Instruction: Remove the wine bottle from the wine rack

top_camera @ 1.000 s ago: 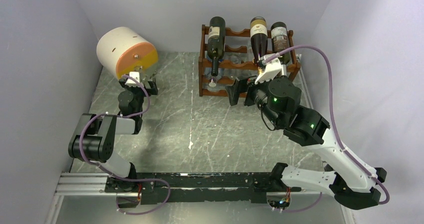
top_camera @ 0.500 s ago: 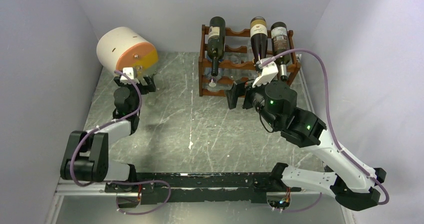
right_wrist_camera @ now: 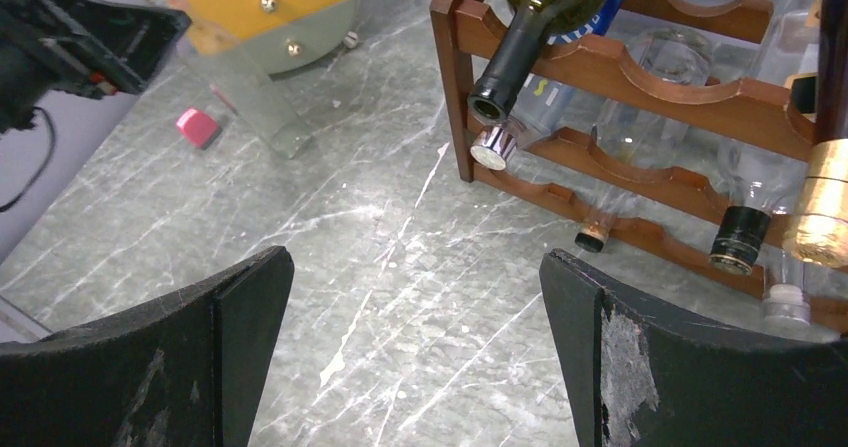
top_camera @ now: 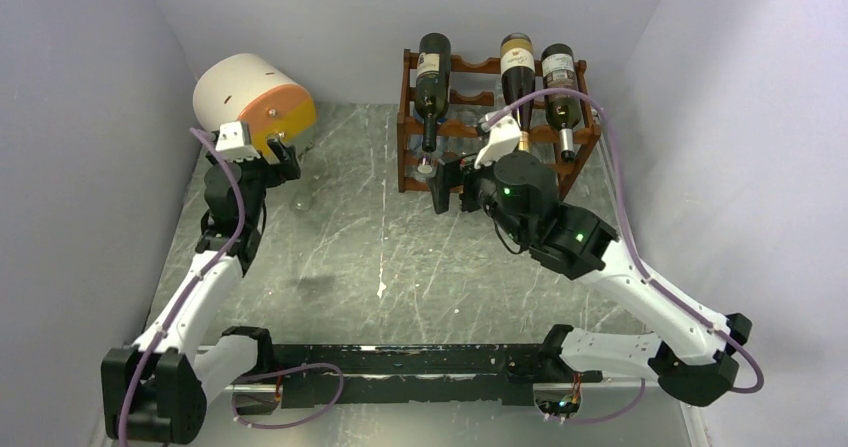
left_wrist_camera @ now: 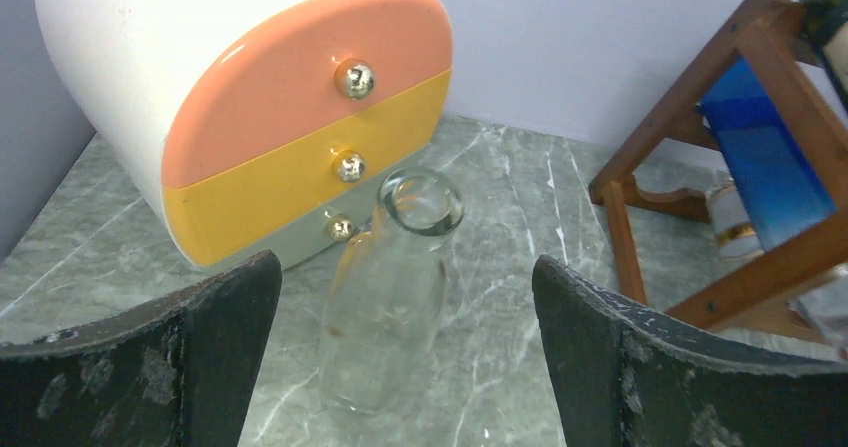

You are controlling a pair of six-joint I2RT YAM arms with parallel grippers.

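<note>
The dark reddish-brown wine rack (top_camera: pixel 497 125) stands at the back of the table, also in the right wrist view (right_wrist_camera: pixel 640 87). Several bottles lie in it, necks toward me: a dark green wine bottle (top_camera: pixel 432 75) (right_wrist_camera: pixel 528 22) at its top left, a gold-capped one (top_camera: pixel 517 67) and a third (top_camera: pixel 560 79). My right gripper (top_camera: pixel 452 182) (right_wrist_camera: pixel 415 257) is open and empty, high in front of the rack's left end. My left gripper (top_camera: pixel 283 157) (left_wrist_camera: pixel 403 262) is open, with an upright clear glass bottle (left_wrist_camera: pixel 388 287) standing free just beyond its fingers.
A white rounded drawer box (top_camera: pixel 252 102) (left_wrist_camera: pixel 250 117) with orange and yellow fronts sits at the back left, just behind the glass bottle (right_wrist_camera: pixel 250 87). A small pink object (right_wrist_camera: pixel 197 127) lies on the marble table (top_camera: pixel 400 257). Walls close in on both sides.
My left arm has risen near the drawer box and its jaws have stayed open. My right gripper has slid left along the front of the rack, still open.
</note>
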